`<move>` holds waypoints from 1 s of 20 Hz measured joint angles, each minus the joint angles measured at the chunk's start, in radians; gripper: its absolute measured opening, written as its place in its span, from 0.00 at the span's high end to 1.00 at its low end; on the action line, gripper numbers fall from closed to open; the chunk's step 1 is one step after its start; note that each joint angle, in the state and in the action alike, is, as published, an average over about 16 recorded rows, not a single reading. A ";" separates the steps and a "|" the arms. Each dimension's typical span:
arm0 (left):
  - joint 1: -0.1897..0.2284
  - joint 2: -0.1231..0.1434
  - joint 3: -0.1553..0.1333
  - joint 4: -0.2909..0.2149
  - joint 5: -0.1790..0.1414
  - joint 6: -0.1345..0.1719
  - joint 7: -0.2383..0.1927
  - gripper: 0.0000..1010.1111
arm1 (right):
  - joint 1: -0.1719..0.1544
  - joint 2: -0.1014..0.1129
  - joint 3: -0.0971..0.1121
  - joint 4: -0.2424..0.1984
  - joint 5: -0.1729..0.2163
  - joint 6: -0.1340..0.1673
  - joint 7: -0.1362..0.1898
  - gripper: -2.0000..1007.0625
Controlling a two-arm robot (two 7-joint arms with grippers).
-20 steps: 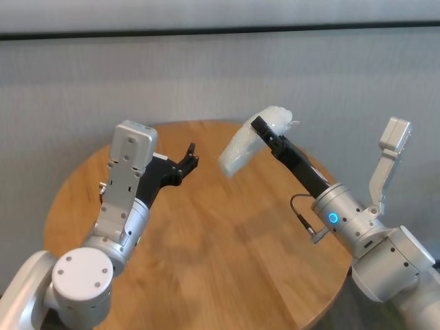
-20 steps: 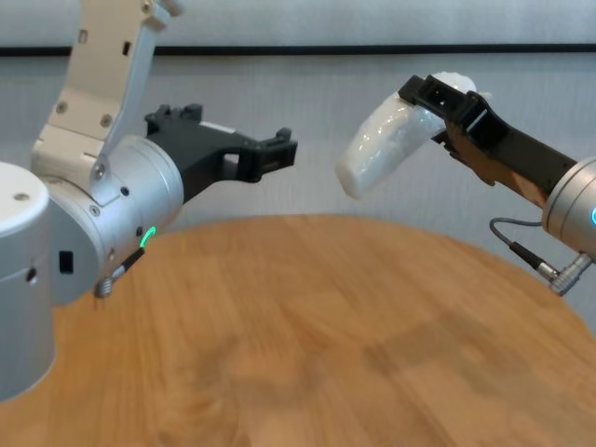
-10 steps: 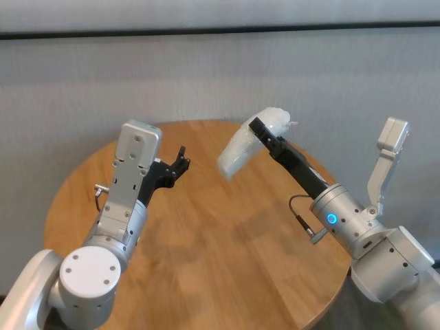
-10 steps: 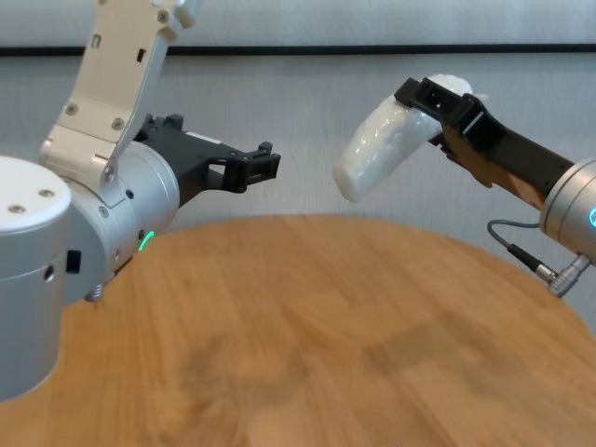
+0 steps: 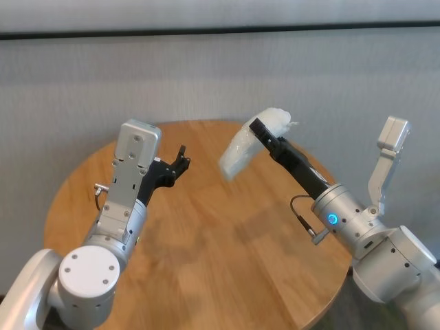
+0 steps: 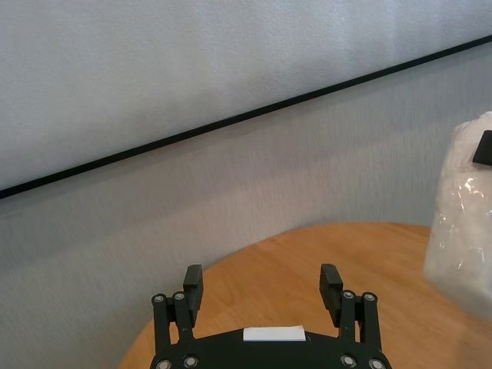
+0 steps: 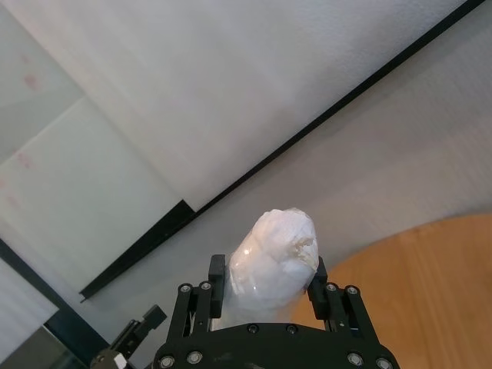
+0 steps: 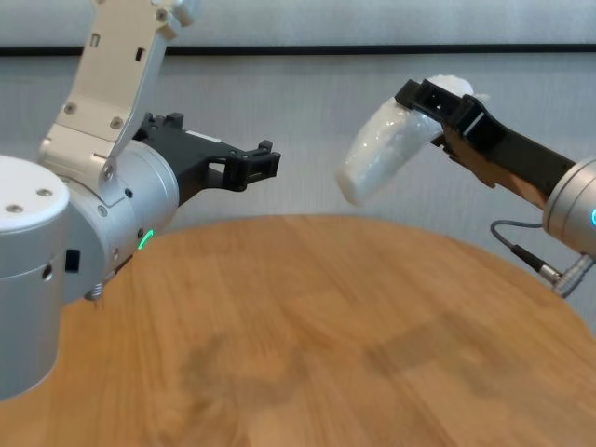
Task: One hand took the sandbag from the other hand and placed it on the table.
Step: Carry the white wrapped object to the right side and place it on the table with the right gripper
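- Grey wall panels with a black strip stand behind a round wood-grain bench (image 5: 206, 275); nothing lies on its top.
- Above the bench, toward its right side, the right hand (image 5: 265, 135) is clamped on the sandbag (image 5: 240, 148), which hangs in the air, well clear of the wood. The grip sits near the bag's upper end, so most of the bag droops below the fingers toward the bench's middle.
- Above the bench's left side, the left hand (image 8: 253, 166) has its fingers apart and holds nothing. It points toward the sandbag but is well apart from it.
- Judged stage: the handover looks done, and setting the bag down is what remains.
- Risk: because the grip is off-centre, the bag's loose filling could shift and the slightly shiny skin could slip through the fingers before it gets low.
- Risk: letting go from this height would probably make the bag flop or roll; the bench is round, and the bag hangs nearer its middle than its right edge.
- Risk: the left hand lies level with the bag, so a sideways swing on the way down might brush it.
- Count: one sandbag, two hands, one bench.
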 joint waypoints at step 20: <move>-0.002 0.005 0.002 0.002 -0.006 -0.009 -0.002 0.01 | -0.009 0.157 0.039 -0.060 -0.151 0.104 -0.119 0.38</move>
